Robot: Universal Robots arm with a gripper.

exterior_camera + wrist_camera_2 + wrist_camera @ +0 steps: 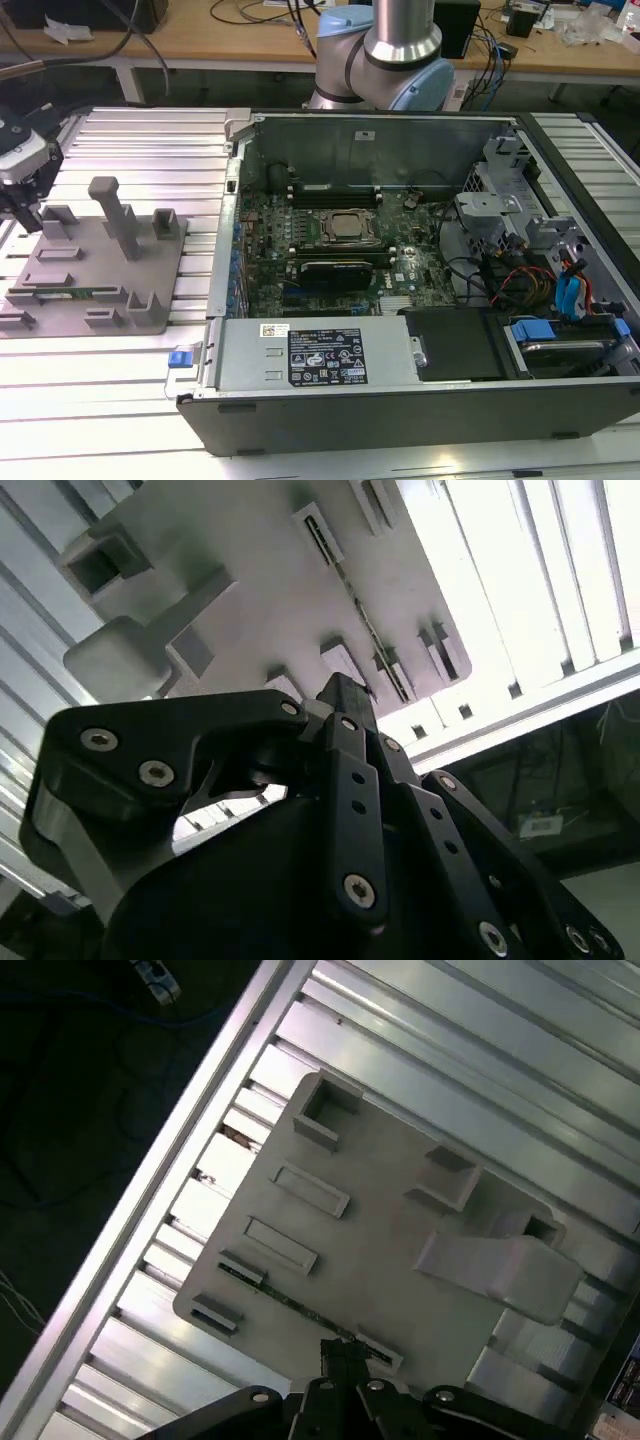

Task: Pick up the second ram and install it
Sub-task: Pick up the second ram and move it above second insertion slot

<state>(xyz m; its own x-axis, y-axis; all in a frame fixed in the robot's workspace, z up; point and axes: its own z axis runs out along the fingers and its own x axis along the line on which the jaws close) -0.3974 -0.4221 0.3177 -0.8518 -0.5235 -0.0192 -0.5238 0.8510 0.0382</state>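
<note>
With jaws closed and empty at the exterior view's left edge, the gripper is best centred squarely over the 2nd ram seated in the fixture plate.

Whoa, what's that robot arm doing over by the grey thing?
The arm's gripper hovers, shut and empty, above the grey plate at the exterior view's left. The green ram it is meant to pick up lies in a slot on that plate, not yet grasped. The open computer where the ram goes sits beside the plate, toward the exterior view's right.
</note>
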